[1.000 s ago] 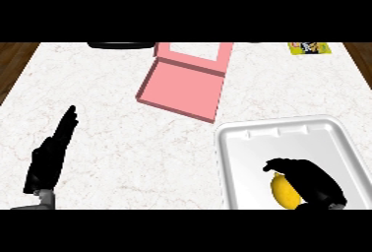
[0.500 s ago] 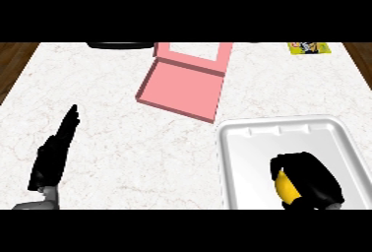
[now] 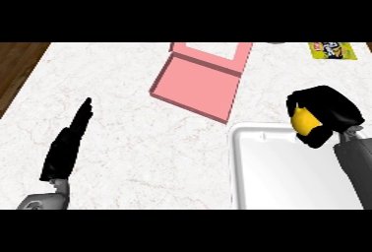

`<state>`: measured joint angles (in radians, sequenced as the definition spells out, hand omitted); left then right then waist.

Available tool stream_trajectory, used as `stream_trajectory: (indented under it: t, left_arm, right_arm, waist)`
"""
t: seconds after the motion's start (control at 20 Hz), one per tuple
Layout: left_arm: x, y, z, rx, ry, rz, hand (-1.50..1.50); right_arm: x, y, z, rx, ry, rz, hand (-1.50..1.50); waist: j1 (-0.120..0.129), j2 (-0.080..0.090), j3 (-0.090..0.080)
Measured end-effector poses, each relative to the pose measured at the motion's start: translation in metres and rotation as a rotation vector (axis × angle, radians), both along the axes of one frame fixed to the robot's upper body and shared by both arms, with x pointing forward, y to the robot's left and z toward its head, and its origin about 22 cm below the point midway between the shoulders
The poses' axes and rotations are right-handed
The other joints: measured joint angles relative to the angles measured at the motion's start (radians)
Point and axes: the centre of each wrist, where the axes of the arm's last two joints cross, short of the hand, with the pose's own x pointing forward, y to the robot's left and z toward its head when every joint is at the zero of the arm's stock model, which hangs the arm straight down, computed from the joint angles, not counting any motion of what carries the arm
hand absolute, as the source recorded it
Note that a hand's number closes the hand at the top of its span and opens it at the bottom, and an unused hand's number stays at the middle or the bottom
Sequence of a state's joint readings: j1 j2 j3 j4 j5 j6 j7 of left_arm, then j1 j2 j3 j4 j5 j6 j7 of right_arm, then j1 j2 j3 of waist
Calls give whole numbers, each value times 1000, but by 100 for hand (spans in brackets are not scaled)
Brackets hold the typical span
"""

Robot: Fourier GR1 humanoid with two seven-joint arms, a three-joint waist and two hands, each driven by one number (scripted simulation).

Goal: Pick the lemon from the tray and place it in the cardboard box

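My right hand [image 3: 330, 110] is curled round the yellow lemon [image 3: 304, 122], of which a good part shows under the black fingers. The hand holds it above the far edge of the white tray [image 3: 280, 170] at the lower right. The pink box [image 3: 200, 83] lies open on the counter to the upper left of that hand, its lid folded back toward the far edge. My left hand [image 3: 67, 146] rests open at the lower left, fingers straight and pointing away.
A yellow packet [image 3: 333, 50] lies at the far right edge of the white marble counter [image 3: 123, 108]. Brown wooden floor [image 3: 16, 64] shows beyond the counter's left edge.
My right hand has lifted the lemon out of the tray and carried it up and away from me, toward the tray's far edge. The view has shifted left. The left hand stays still.
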<state>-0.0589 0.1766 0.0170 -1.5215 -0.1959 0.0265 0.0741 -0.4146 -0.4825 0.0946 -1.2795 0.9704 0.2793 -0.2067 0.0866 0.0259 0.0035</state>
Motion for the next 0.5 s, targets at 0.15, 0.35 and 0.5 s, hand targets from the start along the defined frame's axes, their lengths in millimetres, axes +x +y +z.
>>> stream_trajectory:
  t: [0.15, 0.35, 0.5]
  left_arm:
    - [4, -2, 1, 3, -5, -4, 0]
    - [5, -4, 5, -3, -3, -9, 0]
    - [4, 1, 4, 1, -1, -3, 0]
  right_arm:
    - [29, -16, 21, 5, -58, 32, 150]
    - [58, -33, 42, 65, -110, 59, 150]
    - [75, -32, 61, 207, -133, 133, 150]
  waist:
    - [3, 2, 0]
    - [1, 1, 0]
    - [-5, -2, 0]
